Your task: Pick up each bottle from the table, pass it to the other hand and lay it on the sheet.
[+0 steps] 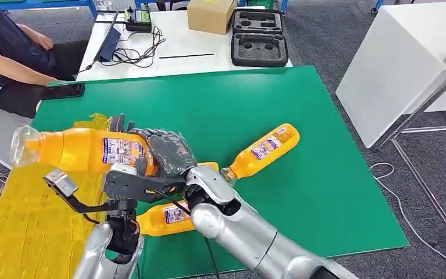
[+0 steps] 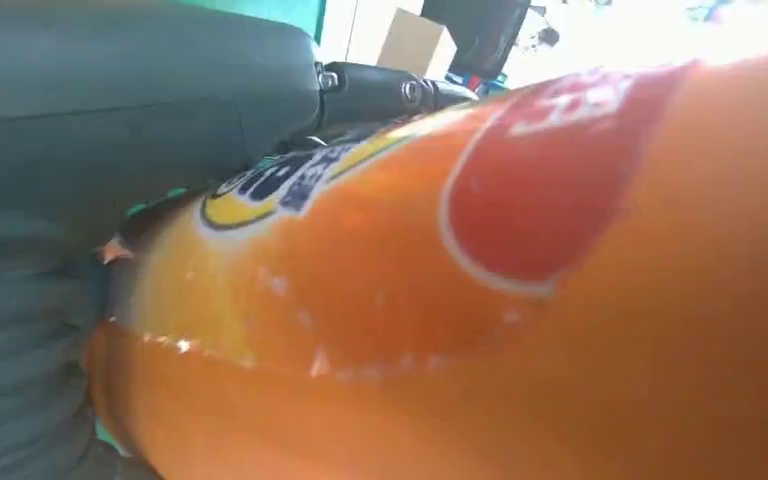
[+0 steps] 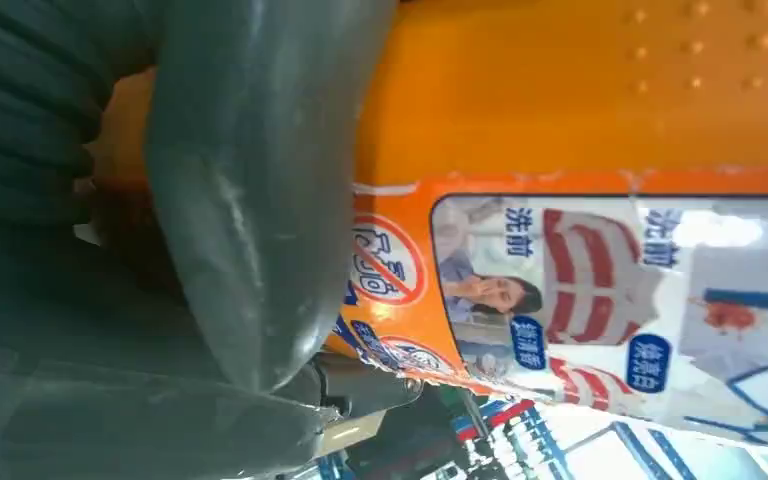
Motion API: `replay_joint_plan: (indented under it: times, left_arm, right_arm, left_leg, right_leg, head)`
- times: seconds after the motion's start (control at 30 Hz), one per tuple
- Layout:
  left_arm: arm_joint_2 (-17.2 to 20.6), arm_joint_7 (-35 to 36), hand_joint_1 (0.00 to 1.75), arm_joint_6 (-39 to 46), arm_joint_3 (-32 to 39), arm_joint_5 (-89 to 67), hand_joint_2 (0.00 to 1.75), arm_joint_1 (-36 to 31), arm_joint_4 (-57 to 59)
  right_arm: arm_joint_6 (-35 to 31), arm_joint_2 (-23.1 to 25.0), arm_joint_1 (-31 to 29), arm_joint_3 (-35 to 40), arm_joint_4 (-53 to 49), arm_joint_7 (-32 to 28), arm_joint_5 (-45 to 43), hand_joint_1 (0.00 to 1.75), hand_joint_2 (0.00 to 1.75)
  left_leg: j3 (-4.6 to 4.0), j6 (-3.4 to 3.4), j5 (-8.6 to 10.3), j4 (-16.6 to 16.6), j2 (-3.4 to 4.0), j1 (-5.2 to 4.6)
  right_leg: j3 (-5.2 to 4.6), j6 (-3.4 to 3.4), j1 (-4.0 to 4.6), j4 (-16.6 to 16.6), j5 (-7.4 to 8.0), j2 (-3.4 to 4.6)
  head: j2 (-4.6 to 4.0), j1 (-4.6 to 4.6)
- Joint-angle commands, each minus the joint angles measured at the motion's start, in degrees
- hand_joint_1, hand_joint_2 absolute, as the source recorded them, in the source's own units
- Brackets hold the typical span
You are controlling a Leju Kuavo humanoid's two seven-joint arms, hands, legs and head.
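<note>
The right hand grasps the orange plastic labelled bottle (image 1: 87, 150) horizontally above the yellow sheet (image 1: 29, 226), with the open left hand (image 1: 122, 125) beside it, apparently mid-handover.

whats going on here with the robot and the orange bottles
The robot is holding one orange bottle in the air over the near left of the table, with its right hand gripping it and its open left hand beside it, so this looks like the hand-to-hand pass. Three more bottles lie on the green mat: one further right, two under the arms. The yellow sheet sits at left.
</note>
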Motion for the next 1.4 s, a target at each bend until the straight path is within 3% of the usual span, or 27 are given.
replay_joint_plan:
  times: [0.03,0.37,0.4,0.43,0.6,0.63,0.67,0.7,0.73,0.77,0.8,0.83,0.87,0.9,0.93,0.97,1.4]
  left_arm:
    - [0.83,0.39,0.00,0.98,3.38,0.25,1.75,-2.32,1.44]
    - [0.17,-0.34,0.00,1.78,4.89,0.24,1.75,-1.08,-0.18]
    - [-0.13,-0.68,1.48,2.03,5.39,0.30,1.75,-0.69,-0.84]
    - [-0.25,-0.80,1.75,2.08,5.70,0.24,1.75,-0.41,-1.37]
    - [-0.68,-0.98,1.75,2.32,6.96,0.37,1.75,0.29,-2.36]
    - [-0.89,-0.99,1.75,2.36,7.32,0.38,1.75,0.33,-2.30]
    - [-1.03,-1.11,1.75,2.43,7.61,0.41,1.75,0.42,-2.34]
    - [-1.07,-1.20,1.75,2.46,7.75,0.46,1.75,0.49,-2.43]
    - [-1.07,-1.20,1.75,2.46,7.75,0.46,1.75,0.49,-2.43]
    - [-1.12,-1.20,1.75,2.45,7.82,0.45,1.75,0.53,-2.48]
    - [-1.23,-1.27,1.75,2.49,7.95,0.51,1.75,0.61,-2.57]
    - [-1.31,-1.33,1.75,2.55,8.07,0.55,1.75,0.74,-2.72]
    - [-1.36,-1.35,1.75,2.57,8.13,0.57,1.75,0.83,-2.85]
    - [-1.46,-1.43,1.75,2.65,8.29,0.63,1.75,0.97,-3.07]
    - [-1.53,-1.53,1.75,2.78,8.42,0.64,1.75,1.12,-3.36]
    - [-1.55,-1.53,1.75,2.79,8.43,0.64,1.75,1.20,-3.46]
    - [-1.82,-1.59,1.75,2.96,8.62,0.65,1.75,1.84,-4.48]
  right_arm:
    - [1.40,-3.11,1.68,6.29,-4.12,-0.74,-0.21,1.75,1.75]
    - [3.50,-2.25,2.66,6.18,-4.26,-1.21,0.01,1.75,1.75]
    - [3.92,-1.99,2.82,5.99,-3.96,-1.18,0.26,1.75,1.75]
    - [4.41,-1.67,2.87,5.66,-3.39,-1.24,0.39,1.73,1.75]
    - [5.11,-0.91,2.06,4.30,-0.66,-2.13,0.71,1.73,1.75]
    - [5.51,-0.66,2.11,3.85,-0.13,-2.63,1.16,1.54,1.75]
    - [5.74,-0.50,2.07,3.67,0.44,-2.83,1.90,1.01,1.75]
    - [5.78,-0.46,2.05,3.56,0.72,-2.86,2.05,0.82,1.75]
    - [5.78,-0.46,2.05,3.56,0.72,-2.86,2.05,0.82,1.75]
    - [5.85,-0.30,1.96,3.36,1.34,-2.89,2.14,0.66,1.75]
    - [5.70,-0.27,2.00,3.22,1.71,-3.07,2.63,0.72,1.75]
    - [5.70,-0.23,2.06,2.97,1.91,-3.09,2.67,0.91,1.75]
    - [5.70,-0.20,2.22,2.67,1.95,-3.20,2.78,1.47,1.75]
    - [5.74,-0.21,2.38,2.38,1.88,-3.42,3.06,1.48,1.75]
    - [5.81,-0.19,2.49,2.23,1.74,-3.47,3.22,1.13,1.75]
    - [5.83,-0.20,2.50,2.19,1.69,-3.47,3.26,0.02,1.75]
    - [5.84,-0.41,2.91,1.35,0.47,-3.56,3.58,0.00,1.75]
  left_leg:
    - [0.09,-0.08,0.00,-0.02,-0.14,0.06]
    - [0.24,-0.17,-0.06,-0.01,-0.07,0.10]
    - [0.17,-0.13,-0.02,-0.04,-0.06,0.07]
    - [0.24,-0.17,-0.07,-0.02,-0.06,0.10]
    - [0.17,-0.17,-0.03,0.01,-0.09,0.11]
    - [0.12,-0.15,0.00,-0.02,-0.09,0.08]
    - [0.16,-0.17,-0.02,0.00,-0.09,0.10]
    - [0.11,-0.15,0.01,-0.02,-0.08,0.08]
    - [0.20,-0.19,-0.03,0.00,-0.08,0.12]
    - [0.24,-0.22,-0.07,0.03,-0.08,0.14]
    - [0.08,-0.13,0.03,-0.04,-0.10,0.06]
    - [0.19,-0.19,-0.02,-0.01,-0.14,0.11]
    - [0.14,-0.15,0.01,-0.03,-0.13,0.08]
    - [0.10,-0.13,0.02,-0.05,-0.07,0.07]
    - [0.16,-0.16,-0.01,-0.02,-0.11,0.10]
    - [0.10,-0.13,0.01,-0.03,-0.11,0.08]
    - [0.09,-0.12,0.02,-0.04,-0.06,0.06]
  right_leg:
    - [0.12,-0.11,0.06,-0.05,-0.02,-0.10]
    - [0.25,-0.17,0.11,-0.03,-0.05,-0.01]
    - [0.18,-0.12,0.08,-0.04,-0.02,-0.01]
    - [0.25,-0.17,0.11,-0.03,-0.05,0.00]
    - [0.18,-0.17,0.11,0.00,-0.03,-0.03]
    - [0.14,-0.13,0.08,-0.02,-0.01,-0.05]
    - [0.17,-0.17,0.10,-0.01,-0.02,-0.03]
    - [0.12,-0.13,0.08,-0.02,0.00,-0.04]
    - [0.20,-0.19,0.12,-0.01,-0.03,-0.01]
    - [0.23,-0.24,0.14,0.03,-0.06,0.00]
    - [0.10,-0.10,0.07,-0.04,0.01,-0.06]
    - [0.20,-0.19,0.11,-0.01,-0.04,-0.07]
    - [0.16,-0.13,0.08,-0.03,-0.02,-0.07]
    - [0.10,-0.10,0.07,-0.05,0.01,-0.03]
    - [0.18,-0.15,0.10,-0.03,-0.03,-0.05]
    - [0.13,-0.11,0.09,-0.04,-0.01,-0.07]
    - [0.10,-0.10,0.07,-0.04,0.00,-0.02]
  head:
    - [0.00,-0.02]
    - [0.00,-0.02]
    - [0.00,-0.04]
    - [0.02,-0.02]
    - [0.00,-0.02]
    - [0.00,-0.02]
    - [0.00,-0.04]
    - [0.00,-0.02]
    - [0.00,-0.04]
    - [0.00,-0.02]
    - [0.00,-0.02]
    - [0.00,-0.02]
    - [0.00,-0.02]
    - [0.00,-0.04]
    - [0.00,-0.02]
    - [0.00,-0.02]
    - [0.00,-0.04]
